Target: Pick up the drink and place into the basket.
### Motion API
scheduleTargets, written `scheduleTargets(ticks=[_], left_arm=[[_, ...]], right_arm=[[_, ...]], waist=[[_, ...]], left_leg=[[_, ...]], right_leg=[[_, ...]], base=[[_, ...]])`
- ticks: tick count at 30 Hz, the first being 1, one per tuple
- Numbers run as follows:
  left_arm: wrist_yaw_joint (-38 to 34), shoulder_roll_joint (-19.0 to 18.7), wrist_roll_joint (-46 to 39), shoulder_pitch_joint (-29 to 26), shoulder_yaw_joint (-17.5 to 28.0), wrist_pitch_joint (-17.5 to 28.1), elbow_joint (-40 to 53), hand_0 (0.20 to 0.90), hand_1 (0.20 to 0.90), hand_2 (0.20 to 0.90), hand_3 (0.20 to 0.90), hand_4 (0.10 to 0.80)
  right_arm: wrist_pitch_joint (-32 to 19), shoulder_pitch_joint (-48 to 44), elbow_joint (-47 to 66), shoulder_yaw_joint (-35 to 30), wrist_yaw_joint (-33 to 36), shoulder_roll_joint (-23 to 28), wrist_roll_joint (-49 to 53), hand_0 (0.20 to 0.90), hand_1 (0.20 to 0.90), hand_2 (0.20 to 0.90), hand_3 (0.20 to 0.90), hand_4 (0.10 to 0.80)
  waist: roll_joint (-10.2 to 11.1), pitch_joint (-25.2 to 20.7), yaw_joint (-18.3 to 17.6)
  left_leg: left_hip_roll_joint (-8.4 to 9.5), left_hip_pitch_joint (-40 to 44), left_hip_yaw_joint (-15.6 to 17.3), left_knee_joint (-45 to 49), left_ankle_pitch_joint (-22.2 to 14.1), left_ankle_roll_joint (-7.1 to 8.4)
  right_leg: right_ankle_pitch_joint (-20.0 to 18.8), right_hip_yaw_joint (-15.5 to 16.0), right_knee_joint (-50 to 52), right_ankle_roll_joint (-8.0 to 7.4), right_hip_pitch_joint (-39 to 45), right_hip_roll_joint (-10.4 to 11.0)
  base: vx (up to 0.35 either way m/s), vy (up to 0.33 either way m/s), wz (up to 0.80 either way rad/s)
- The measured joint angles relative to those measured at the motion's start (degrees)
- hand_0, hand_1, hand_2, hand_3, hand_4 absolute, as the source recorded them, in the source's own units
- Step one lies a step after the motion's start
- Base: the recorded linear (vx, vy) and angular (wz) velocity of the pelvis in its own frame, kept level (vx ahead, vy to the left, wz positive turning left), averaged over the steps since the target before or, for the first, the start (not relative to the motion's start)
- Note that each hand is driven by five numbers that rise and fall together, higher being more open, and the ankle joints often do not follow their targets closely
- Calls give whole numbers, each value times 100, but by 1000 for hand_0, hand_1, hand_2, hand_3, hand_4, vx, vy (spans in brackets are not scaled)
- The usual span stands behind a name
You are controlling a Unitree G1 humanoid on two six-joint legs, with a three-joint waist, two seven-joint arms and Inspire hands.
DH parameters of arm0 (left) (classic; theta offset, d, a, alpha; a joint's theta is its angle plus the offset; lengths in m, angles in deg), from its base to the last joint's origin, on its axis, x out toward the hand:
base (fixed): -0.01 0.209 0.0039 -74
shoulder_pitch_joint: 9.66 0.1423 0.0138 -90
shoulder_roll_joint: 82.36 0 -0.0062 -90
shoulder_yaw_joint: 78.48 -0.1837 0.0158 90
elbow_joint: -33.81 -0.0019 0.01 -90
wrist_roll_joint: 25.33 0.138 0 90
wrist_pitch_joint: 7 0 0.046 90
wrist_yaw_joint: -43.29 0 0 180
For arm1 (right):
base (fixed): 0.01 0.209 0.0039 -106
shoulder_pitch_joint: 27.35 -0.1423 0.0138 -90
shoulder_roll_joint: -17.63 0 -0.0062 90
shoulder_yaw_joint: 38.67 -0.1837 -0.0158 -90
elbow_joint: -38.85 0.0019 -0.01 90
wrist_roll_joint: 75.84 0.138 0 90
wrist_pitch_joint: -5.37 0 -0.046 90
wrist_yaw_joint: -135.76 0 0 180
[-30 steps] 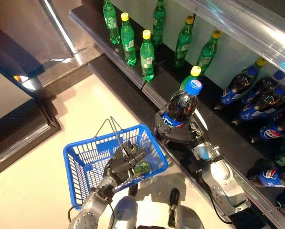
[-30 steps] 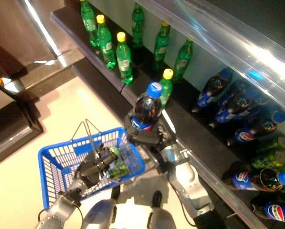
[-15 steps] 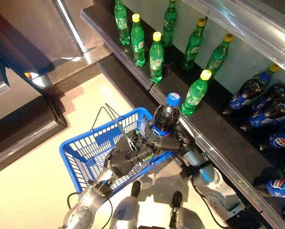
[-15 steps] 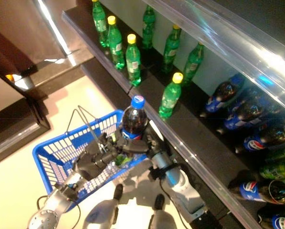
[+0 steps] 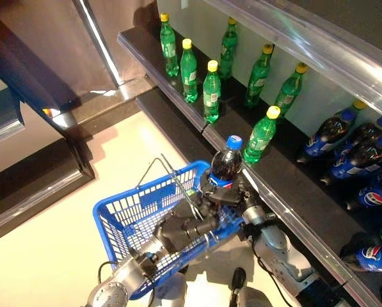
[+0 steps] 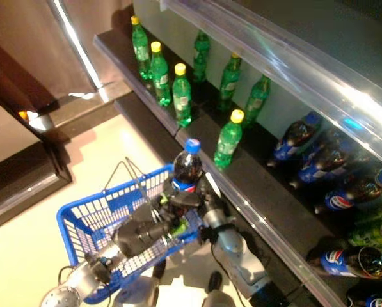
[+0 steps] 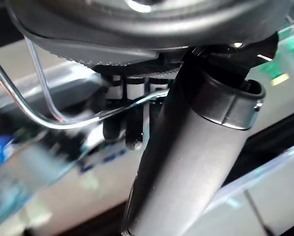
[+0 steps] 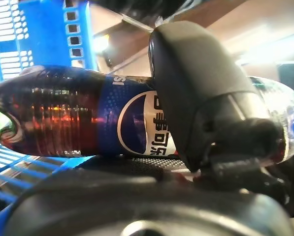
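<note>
While the right hand [image 5: 224, 194] clasps the cola [image 5: 225, 167] by its blue label, thumb and fingers curled round it, the bottle stands upright with its blue cap up, above the basket's [image 5: 128, 213] corner nearest the shelf [image 5: 286, 192]. Its base sits about level with the blue rim there; whether it touches the rim cannot be told from the eye views. The right wrist view adds what they lack: the thumb [image 8: 196, 108] lies across the label, the dark bottle fills the grip, and blue basket mesh [image 8: 18, 162] shows just behind and below it.

Closed on the wire handles [image 5: 171, 182], the left hand [image 5: 184, 228] sits over the basket's near rim, holding the basket up off the pale floor [image 5: 56, 224]. Its wrist view shows a thin wire handle [image 7: 53, 118] passing under the curled fingers [image 7: 132, 132]. Something green shows inside the basket by the hand in the right eye view, too hidden to name.

Along the shelf's front edge, green bottles [image 5: 211, 91] with yellow caps stand in a loose row, one [image 5: 261, 135] just beside the held cola. More cola bottles [image 6: 344, 198] stand upright toward the shelf's right end.
</note>
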State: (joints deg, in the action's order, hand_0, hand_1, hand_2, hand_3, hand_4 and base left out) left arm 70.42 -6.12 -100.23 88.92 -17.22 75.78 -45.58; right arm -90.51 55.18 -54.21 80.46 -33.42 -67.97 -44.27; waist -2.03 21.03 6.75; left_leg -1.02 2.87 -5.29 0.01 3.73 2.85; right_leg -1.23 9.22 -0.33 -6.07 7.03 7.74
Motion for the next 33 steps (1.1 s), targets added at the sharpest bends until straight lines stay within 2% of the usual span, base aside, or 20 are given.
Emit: scheduleTargets(ticks=[4, 8, 14, 20, 24, 27, 33], left_arm=[[142, -7, -69, -20, -181, -108, -2, 300, 300, 300, 200, 100], [325, -5, -85, -31, -311, -170, -3, 300, 300, 300, 200, 100], [507, 6, -74, -263, -901, -278, -20, 300, 300, 300, 200, 100], [506, -7, -44, -263, -918, -387, -107, 300, 300, 300, 200, 100], [506, -17, -44, -263, -890, -487, -107, 300, 300, 300, 200, 100], [506, -23, -44, -264, -881, -550, -107, 300, 300, 300, 200, 100], [499, -38, -39, -341, -905, -712, -107, 300, 300, 300, 200, 100]], right_arm=[[303, -115, -525, 155, 74, -123, 0, 300, 300, 300, 200, 100], [1075, -140, -1070, 577, 57, -111, -40, 300, 300, 300, 200, 100], [1930, -141, -1488, 1141, -252, -112, 20, 300, 300, 300, 200, 100], [2502, -245, -1906, 1159, -515, -289, 889, 300, 300, 300, 200, 100], [2651, -279, -2082, 1161, -765, -363, 955, 300, 300, 300, 200, 100], [2654, -414, -2056, 1288, -1349, -285, 257, 300, 300, 300, 200, 100], [2924, -1192, -1870, 2217, -2649, -138, -2402, 300, 300, 300, 200, 100]], waist=[[-20, -178, -10], [-32, -426, 14], [-37, -504, 35], [-7, -613, 95], [55, -684, 118], [146, -745, 121], [230, -828, 152]], left_leg=[[2, 0, 0, -13, 0, 0], [5, 4, -23, -43, 1, -1], [16, 11, -142, -51, 9, 5], [18, 11, -159, -54, 9, 6], [20, 11, -175, -75, 9, 6], [18, 8, -189, -86, 11, 8], [23, 4, -209, -97, 14, 11]], right_leg=[[1, 3, -15, -2, 0, 2], [-8, 45, -117, -6, 49, -3], [-8, 167, -199, -6, 150, -12], [-7, 186, -205, -5, 161, -12], [-7, 207, -211, -5, 165, -11], [-7, 223, -227, -5, 169, -13], [-17, 253, -298, 0, 201, -16]], base=[[0, 0, 0], [0, -1, 3], [5, -6, 9], [0, 0, 0], [0, 0, 0], [0, 0, 0], [0, 0, 0]])
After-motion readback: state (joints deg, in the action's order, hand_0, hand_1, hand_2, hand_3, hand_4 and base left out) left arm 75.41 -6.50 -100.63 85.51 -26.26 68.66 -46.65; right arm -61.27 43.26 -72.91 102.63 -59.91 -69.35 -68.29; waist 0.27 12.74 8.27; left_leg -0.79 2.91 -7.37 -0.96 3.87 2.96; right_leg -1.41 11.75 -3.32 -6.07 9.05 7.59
